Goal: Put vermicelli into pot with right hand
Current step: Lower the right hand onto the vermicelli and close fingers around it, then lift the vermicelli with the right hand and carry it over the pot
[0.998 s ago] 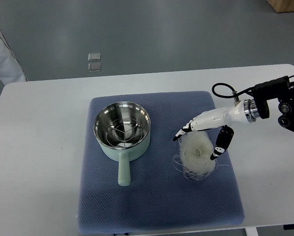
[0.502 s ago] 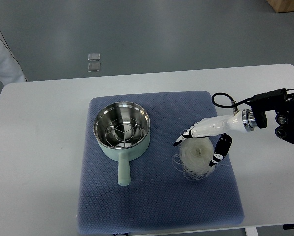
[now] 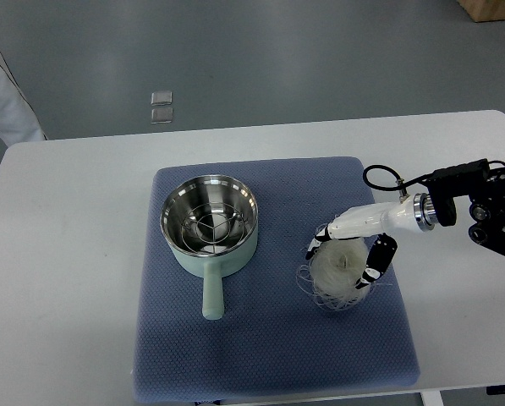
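A nest of white vermicelli (image 3: 337,284) lies on the blue mat (image 3: 269,355), to the right of the pot. The pale green pot (image 3: 221,254) has a steel inside with a wire rack, and its handle (image 3: 211,296) points toward the near edge. My right hand (image 3: 343,260) comes in from the right and sits low over the vermicelli. Its fingers (image 3: 317,245) are at the nest's left edge and its thumb (image 3: 376,266) is at the right edge, straddling it without closing on it. The left arm does not show.
The mat lies on a white table (image 3: 74,254). The right arm's black wrist and cable (image 3: 455,203) hang over the table's right side. A white garment (image 3: 2,97) shows at the left edge. Two small pale squares (image 3: 161,106) lie on the floor beyond the table.
My right hand has moved down and slightly toward the near edge onto the vermicelli. Its fingers and thumb have drawn in around the nest. The pot has not moved.
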`<action>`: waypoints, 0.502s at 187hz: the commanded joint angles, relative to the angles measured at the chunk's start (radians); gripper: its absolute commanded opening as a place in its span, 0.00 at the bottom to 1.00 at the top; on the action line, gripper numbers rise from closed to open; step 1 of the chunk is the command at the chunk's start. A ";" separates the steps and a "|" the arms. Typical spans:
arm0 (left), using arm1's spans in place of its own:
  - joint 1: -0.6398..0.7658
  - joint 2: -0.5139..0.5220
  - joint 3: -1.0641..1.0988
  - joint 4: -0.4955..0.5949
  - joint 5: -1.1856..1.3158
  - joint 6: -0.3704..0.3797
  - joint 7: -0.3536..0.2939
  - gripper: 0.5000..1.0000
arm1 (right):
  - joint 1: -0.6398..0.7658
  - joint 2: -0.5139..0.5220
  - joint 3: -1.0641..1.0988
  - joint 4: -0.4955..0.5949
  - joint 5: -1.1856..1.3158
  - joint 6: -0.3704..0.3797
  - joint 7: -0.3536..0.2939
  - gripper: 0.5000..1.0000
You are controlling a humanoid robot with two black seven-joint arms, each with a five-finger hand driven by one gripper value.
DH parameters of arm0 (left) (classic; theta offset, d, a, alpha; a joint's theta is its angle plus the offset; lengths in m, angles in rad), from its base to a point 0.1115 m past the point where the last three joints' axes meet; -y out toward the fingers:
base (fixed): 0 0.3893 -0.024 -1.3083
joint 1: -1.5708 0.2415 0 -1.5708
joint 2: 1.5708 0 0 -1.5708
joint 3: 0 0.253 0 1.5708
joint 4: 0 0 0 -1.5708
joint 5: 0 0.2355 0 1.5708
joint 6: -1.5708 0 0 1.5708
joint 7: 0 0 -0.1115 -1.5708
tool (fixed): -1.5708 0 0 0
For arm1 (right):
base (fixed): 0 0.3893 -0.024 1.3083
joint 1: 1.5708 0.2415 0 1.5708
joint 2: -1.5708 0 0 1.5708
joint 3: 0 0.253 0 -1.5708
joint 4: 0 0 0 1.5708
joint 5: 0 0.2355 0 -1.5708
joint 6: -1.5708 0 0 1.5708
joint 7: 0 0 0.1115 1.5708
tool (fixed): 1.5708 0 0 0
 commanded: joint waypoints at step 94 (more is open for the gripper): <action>0.000 0.000 0.000 0.000 0.000 0.000 0.000 1.00 | 0.018 0.017 0.025 -0.006 0.013 -0.001 -0.002 0.03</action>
